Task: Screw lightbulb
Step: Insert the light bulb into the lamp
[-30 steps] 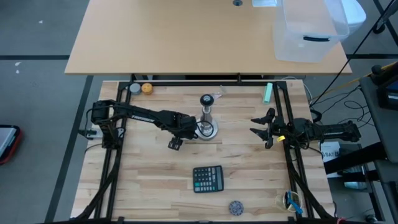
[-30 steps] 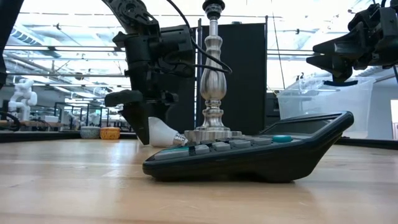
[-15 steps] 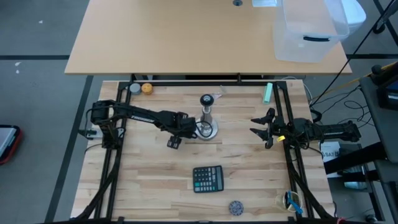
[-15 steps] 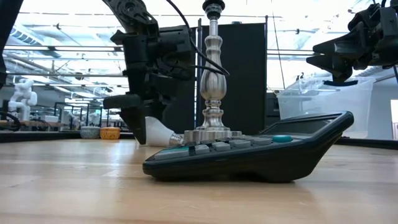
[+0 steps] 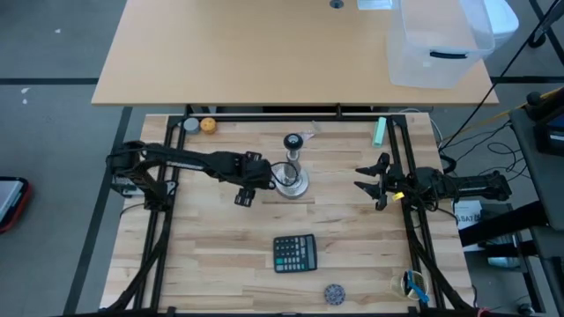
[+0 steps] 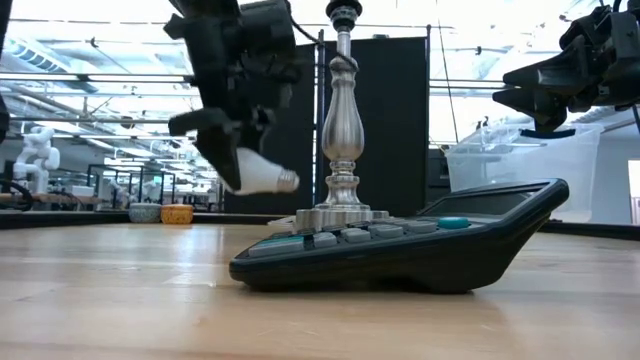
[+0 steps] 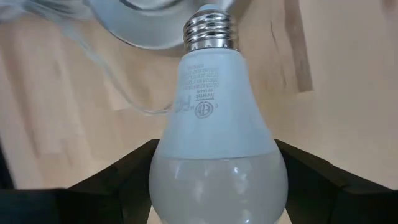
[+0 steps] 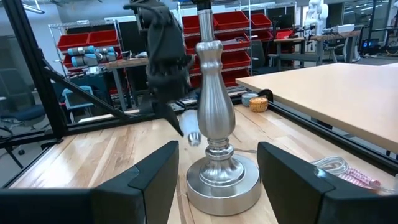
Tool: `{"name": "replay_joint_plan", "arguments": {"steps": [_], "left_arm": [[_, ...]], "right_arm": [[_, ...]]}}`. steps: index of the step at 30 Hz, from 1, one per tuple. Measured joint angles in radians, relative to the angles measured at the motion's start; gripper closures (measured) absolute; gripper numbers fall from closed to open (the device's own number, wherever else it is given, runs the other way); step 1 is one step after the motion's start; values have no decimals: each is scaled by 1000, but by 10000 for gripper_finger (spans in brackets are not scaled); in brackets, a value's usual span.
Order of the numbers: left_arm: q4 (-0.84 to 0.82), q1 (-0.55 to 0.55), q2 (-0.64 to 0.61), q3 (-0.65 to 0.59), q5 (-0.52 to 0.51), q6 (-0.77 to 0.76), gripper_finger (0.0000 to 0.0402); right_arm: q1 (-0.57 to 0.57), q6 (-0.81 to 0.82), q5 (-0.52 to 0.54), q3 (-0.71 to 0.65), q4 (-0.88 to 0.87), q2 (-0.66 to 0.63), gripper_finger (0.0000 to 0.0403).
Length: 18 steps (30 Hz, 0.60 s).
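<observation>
Lightbulb (image 6: 258, 176): clamped by its globe in left gripper (image 7: 217, 180), off the table, long axis roughly level, screw base toward the lamp stand (image 6: 342, 120). Socket sits well above. Right gripper (image 5: 374, 181): empty, jaws apart, farther off. High view: bulb largely hidden by gripper.

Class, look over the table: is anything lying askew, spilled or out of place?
Nothing is spilled or damaged. The one oddity: the lightbulb is held sideways in the left gripper, clear of the table, its screw base pointing at the lamp stand.
</observation>
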Motion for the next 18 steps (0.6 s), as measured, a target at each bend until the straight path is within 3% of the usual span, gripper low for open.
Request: {"name": "replay_joint_plan", "arguments": {"steps": [18], "left_arm": [[83, 0, -337, 1, -119, -9, 124]], "right_arm": [[0, 13, 0, 0, 5, 0, 190]]}}
